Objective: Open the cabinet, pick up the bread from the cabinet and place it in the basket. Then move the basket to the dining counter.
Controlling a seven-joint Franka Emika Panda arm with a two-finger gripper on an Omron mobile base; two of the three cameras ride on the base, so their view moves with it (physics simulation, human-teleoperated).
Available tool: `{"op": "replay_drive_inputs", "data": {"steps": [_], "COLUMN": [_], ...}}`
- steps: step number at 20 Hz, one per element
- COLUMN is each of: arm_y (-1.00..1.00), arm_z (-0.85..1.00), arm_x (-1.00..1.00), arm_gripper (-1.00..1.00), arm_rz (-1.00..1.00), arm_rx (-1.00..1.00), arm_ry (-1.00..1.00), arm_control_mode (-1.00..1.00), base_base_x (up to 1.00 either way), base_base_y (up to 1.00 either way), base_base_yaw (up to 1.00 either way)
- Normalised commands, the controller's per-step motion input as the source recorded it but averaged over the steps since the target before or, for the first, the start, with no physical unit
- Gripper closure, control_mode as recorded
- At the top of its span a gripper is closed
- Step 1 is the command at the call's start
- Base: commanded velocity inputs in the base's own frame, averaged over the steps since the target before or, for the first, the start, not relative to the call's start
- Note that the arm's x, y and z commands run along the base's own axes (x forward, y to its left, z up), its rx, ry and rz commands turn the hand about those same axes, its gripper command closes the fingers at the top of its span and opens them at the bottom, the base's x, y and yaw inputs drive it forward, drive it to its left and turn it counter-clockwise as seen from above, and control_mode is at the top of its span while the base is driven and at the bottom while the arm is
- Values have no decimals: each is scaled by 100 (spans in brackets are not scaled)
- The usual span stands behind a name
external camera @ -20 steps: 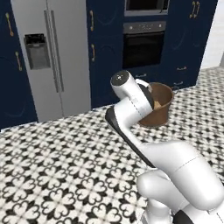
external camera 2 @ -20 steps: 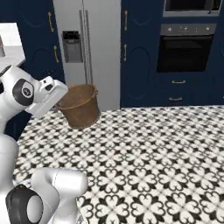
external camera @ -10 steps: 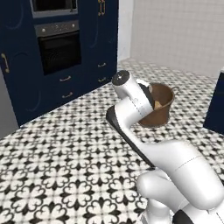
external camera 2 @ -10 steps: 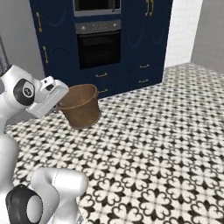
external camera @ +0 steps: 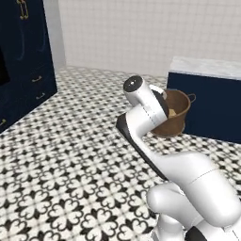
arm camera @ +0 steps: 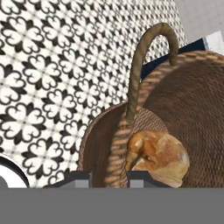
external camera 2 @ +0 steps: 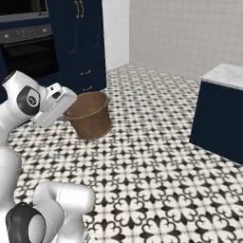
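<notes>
Two jaws clamped on the basket [arm camera: 175, 100] rim, bread [arm camera: 158, 155] inside just beyond them.

White robot arm [external camera 2: 23, 102] rises at lower left, its dark-jointed head reaching toward a small brown woven bucket-shaped basket [external camera 2: 90, 115]. White end effector [external camera 2: 64, 107] sits against the basket's near rim; jaws clamped on it. Basket hangs clear above the black-and-white patterned tile floor [external camera 2: 142, 166], tilted slightly. Free-standing dining counter [external camera 2: 220, 118] at right: plain navy sides, white-grey marbled tabletop, well apart from the basket. Behind, tall navy-blue cabinets [external camera 2: 78, 42] with brass handles, a dark built-in oven [external camera 2: 28, 52] to their left. Pale tiled wall [external camera 2: 180, 28] at back.
</notes>
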Motion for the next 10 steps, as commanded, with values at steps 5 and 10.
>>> {"op": "replay_drive_inputs", "data": {"steps": [5,10], "arm_y": [0,0], "arm_z": [0,0], "arm_x": [0,0], "arm_gripper": [100,100], "arm_rz": [0,0], "arm_rx": [0,0], "arm_ry": [0,0], "arm_control_mode": [100,100], "base_base_x": [100,100], "base_base_y": [-6,-18], "base_base_yaw": [-34,-35]}}
